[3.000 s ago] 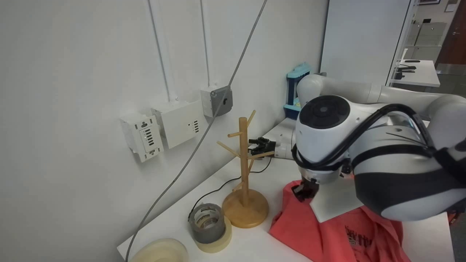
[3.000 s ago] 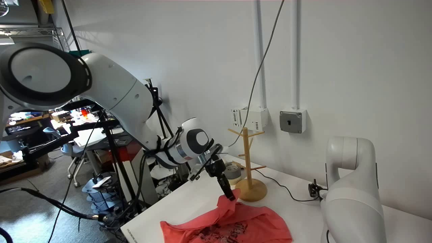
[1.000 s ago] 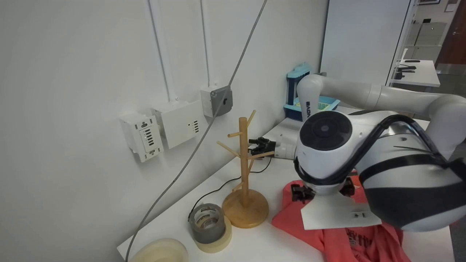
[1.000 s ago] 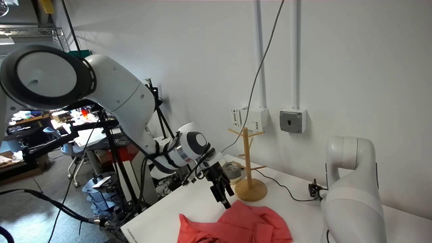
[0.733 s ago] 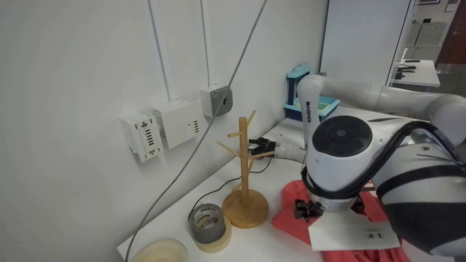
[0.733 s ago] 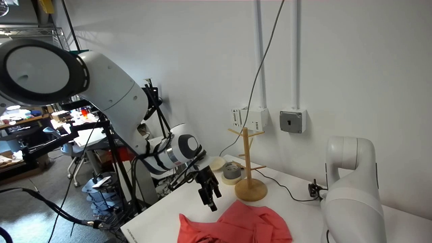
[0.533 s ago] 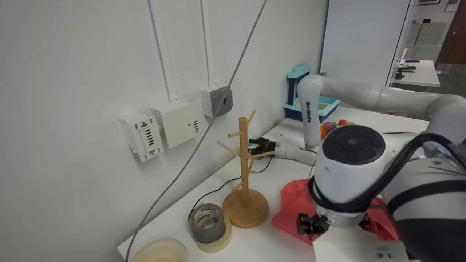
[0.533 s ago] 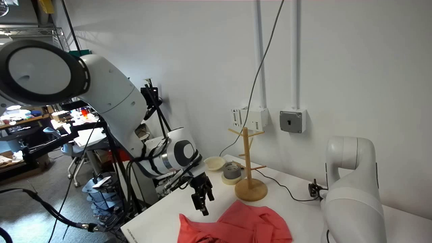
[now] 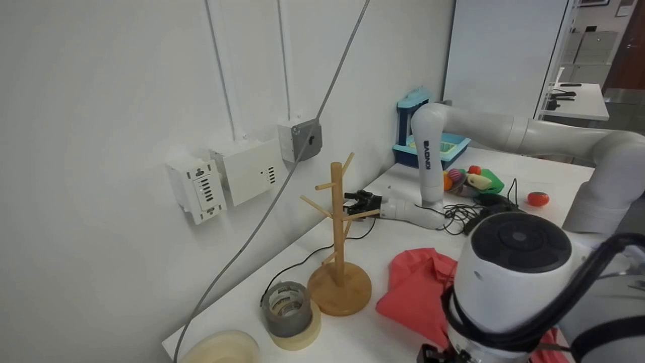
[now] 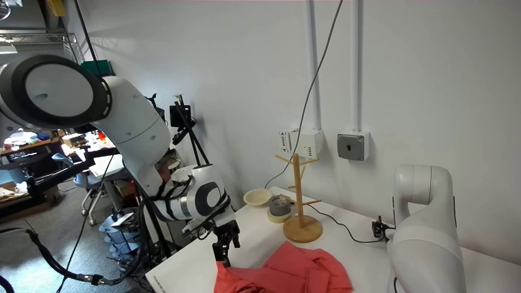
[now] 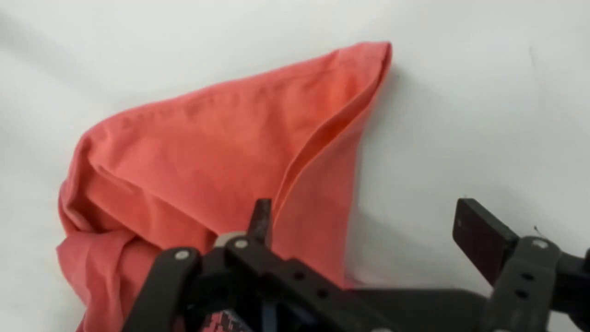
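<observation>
In an exterior view, the wooden peg stand (image 10: 299, 198) was upright; broad base probably what stabilised it. The red cloth (image 10: 287, 268) lay rumpled in front of the peg stand, lower part cropped. The gripper (image 10: 230, 253) pointed down at the cloth corner farther from the peg stand, jaws spread wide, nothing gripped. Fingertip contact: couldn't tell from where I stood. In an exterior view, a grey tape roll (image 9: 287, 322) sat on a cream tape roll (image 9: 301, 343) just beside the peg stand, likely stacked to save space; the bowl (image 9: 216, 339), beyond the rolls from the peg stand, was cut off. The robot arm (image 9: 504, 302) blocked much of the cloth, gripper mostly out of sight. In the wrist view, no peg stand; one jaw was over cloth, its mate over white tabletop (image 11: 461, 115), so they straddled the loose edge, plausibly why they stood so wide. Dark print (image 11: 226, 320) mostly hidden behind the gripper, unreadable.
</observation>
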Available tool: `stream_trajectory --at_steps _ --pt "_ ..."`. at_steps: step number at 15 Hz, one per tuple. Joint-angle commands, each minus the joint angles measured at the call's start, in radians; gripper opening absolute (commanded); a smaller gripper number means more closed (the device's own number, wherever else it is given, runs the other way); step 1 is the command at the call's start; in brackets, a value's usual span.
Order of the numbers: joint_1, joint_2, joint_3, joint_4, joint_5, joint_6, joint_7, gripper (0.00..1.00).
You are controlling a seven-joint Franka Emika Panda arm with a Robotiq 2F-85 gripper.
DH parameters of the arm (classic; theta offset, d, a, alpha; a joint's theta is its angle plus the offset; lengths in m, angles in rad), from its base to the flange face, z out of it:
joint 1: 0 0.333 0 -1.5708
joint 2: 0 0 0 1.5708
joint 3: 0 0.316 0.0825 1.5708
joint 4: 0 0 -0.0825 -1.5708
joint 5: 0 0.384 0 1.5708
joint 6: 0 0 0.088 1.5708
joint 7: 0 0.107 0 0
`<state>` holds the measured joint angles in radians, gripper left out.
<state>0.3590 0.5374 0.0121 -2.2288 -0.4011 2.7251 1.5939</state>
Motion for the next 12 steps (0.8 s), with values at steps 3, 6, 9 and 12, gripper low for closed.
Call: stream_trajectory --at_steps 3,6,9,12 --pt "0.064 0.027 -0.035 -0.036 0.072 0.104 -0.010 0.97" --pt "0.096 0.026 -0.057 -0.056 0.096 0.130 -0.003 1.00" --pt "0.127 0.010 -0.072 -0.077 0.112 0.118 0.001 1.00" --pt "0.149 0.019 -0.078 -0.081 0.120 0.121 0.008 1.00"
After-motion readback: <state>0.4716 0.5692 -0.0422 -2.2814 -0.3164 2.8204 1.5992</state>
